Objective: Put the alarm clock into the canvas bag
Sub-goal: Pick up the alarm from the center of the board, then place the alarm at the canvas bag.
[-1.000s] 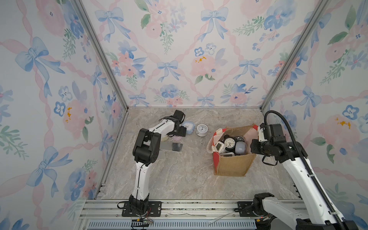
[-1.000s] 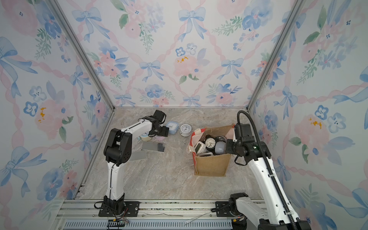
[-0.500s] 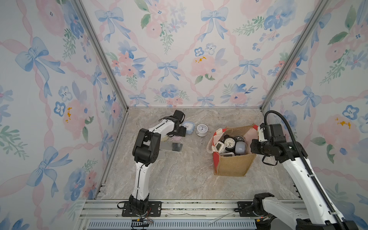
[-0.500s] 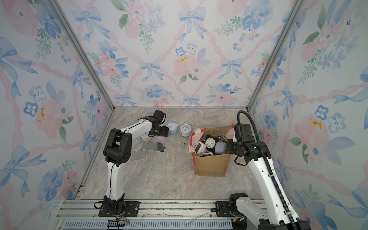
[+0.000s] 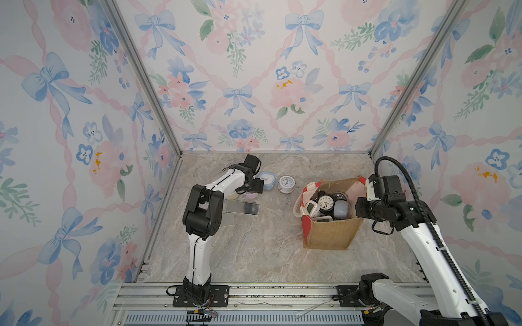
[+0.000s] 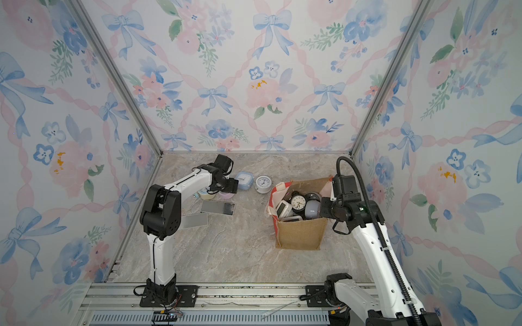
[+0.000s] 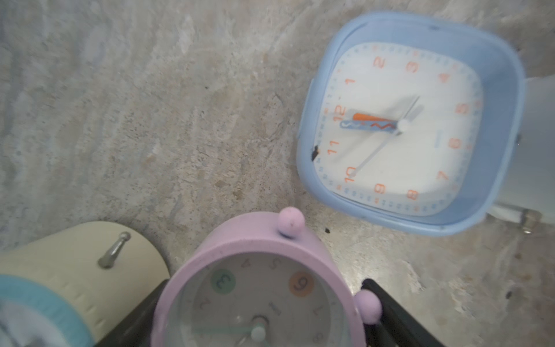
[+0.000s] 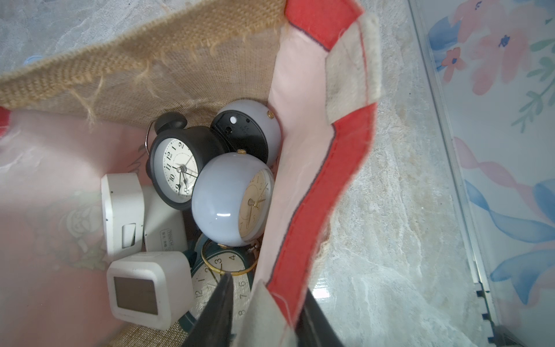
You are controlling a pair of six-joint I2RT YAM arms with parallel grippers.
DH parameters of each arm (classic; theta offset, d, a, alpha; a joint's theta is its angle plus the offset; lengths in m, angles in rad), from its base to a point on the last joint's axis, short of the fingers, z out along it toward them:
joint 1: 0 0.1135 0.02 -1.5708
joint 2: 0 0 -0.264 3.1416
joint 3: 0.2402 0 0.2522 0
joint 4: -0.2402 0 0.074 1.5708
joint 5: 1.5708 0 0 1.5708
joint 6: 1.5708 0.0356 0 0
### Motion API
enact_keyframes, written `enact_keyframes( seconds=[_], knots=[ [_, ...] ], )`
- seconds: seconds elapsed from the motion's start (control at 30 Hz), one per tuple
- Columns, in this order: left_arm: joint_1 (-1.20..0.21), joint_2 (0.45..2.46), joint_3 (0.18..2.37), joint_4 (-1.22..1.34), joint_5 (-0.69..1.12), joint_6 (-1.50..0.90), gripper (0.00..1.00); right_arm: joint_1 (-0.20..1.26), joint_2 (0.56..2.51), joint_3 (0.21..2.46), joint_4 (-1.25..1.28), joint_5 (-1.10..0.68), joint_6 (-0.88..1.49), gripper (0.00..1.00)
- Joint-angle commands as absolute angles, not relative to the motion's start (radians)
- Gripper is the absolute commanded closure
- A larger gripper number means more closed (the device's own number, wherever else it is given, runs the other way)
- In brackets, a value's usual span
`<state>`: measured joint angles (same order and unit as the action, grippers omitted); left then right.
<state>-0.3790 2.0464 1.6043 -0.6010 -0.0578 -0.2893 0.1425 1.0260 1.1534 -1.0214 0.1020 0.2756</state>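
Marble tabletop [image 5: 254, 254], floral walls [image 5: 254, 84]. Right gripper [image 8: 267, 315] pinches the canvas bag [image 5: 330, 231] by its red rim, apparently propping the mouth open. Left gripper [image 5: 256, 185], jaws spread, straddles the lilac alarm clock [image 7: 258, 288], well apart from the bag.

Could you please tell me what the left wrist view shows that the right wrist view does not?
Only left wrist: a lilac clock between the open fingers of the left gripper, a blue square clock and a cream clock. Only right wrist: the right gripper pinching the side wall of the canvas bag, a black clock among others inside. Both: the marble table.
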Motion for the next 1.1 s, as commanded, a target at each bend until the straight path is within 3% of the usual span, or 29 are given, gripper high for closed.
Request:
enact_keyframes(
  seconds=[0.0,0.6,1.07],
  knots=[
    [-0.382,1.952,1.612,-0.612,-0.042,-0.292,0.27,0.133,1.017,1.177,-1.039,0.102,0.262,0.66],
    [-0.535,1.711,1.736,-0.621,0.031,-0.290,0.28,0.134,1.017,1.180,-1.038,0.094,0.262,0.66],
    [-0.795,1.758,1.922,-0.620,0.023,-0.293,0.28,0.137,1.023,1.186,-1.038,0.092,0.264,0.66]
  ],
)
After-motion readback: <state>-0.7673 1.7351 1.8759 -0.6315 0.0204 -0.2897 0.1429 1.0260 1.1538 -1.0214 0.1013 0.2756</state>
